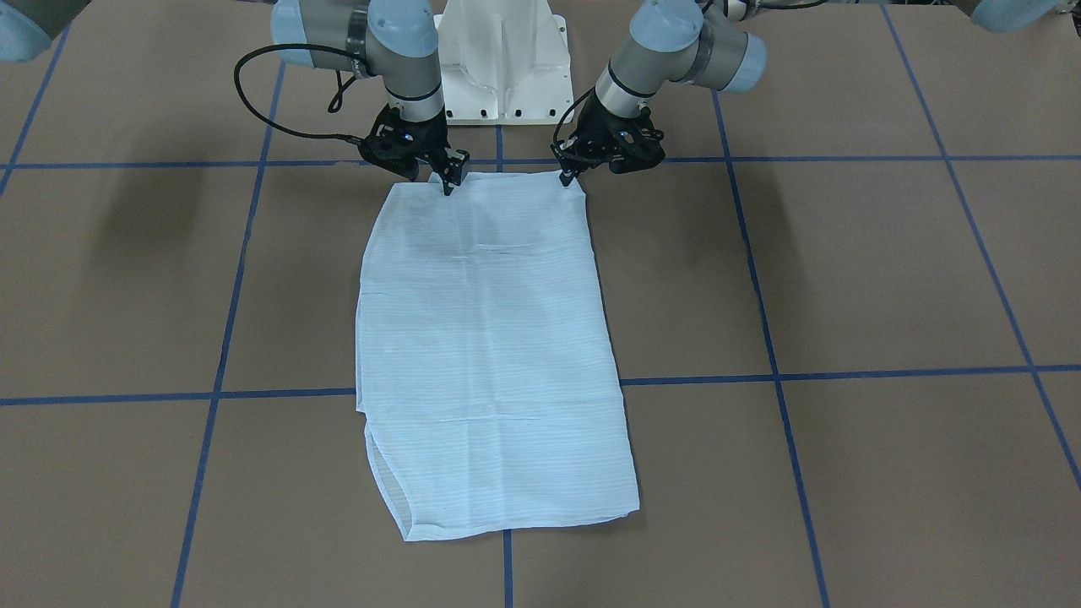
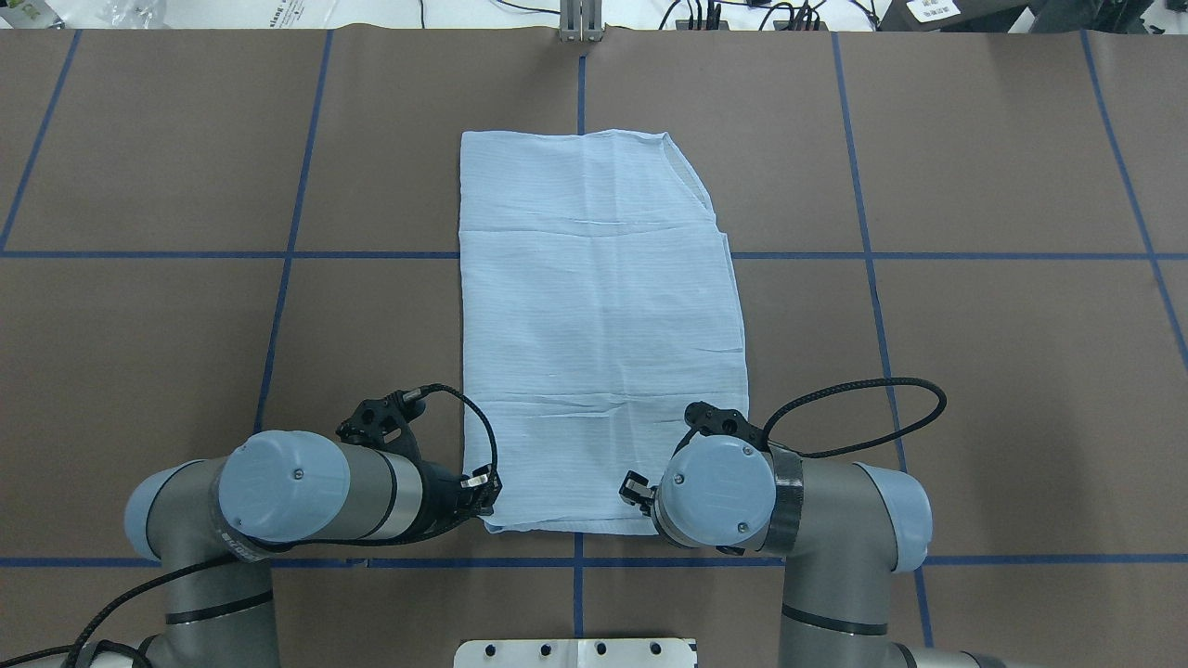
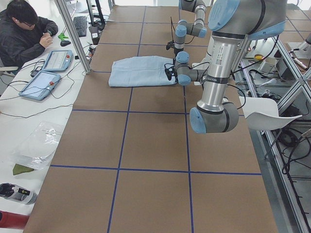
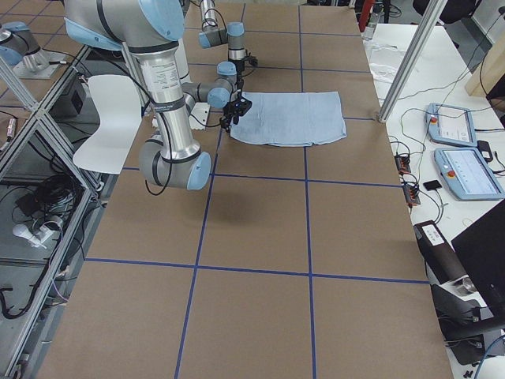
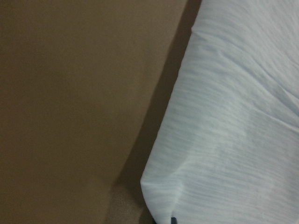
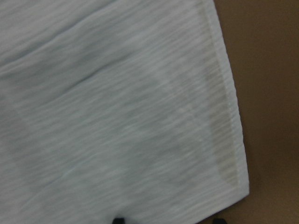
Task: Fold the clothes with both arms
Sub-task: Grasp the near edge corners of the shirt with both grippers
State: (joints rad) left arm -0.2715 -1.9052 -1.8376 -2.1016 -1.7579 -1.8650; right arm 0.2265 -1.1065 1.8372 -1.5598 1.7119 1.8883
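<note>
The pale light-blue shirt [image 1: 494,338] [image 2: 603,325] lies flat on the brown table, folded into a long rectangle running away from the robot. Both grippers are at its near edge. My left gripper [image 1: 566,177] sits at the near left corner [image 2: 483,494]. In the left wrist view only one dark tip [image 5: 174,220] shows at the slightly raised shirt corner [image 5: 161,200], so it looks shut on the shirt. My right gripper [image 1: 448,184] stands over the near right corner [image 2: 636,489]. Its two fingertips [image 6: 119,220] are spread apart above the fabric [image 6: 117,116], so it is open.
The white pedestal base [image 1: 504,59] stands just behind the grippers. Blue tape lines [image 1: 844,371] grid the brown table. A seated operator [image 3: 24,34], tablets [image 3: 41,83] and a metal post [image 3: 73,34] are at the table's far side.
</note>
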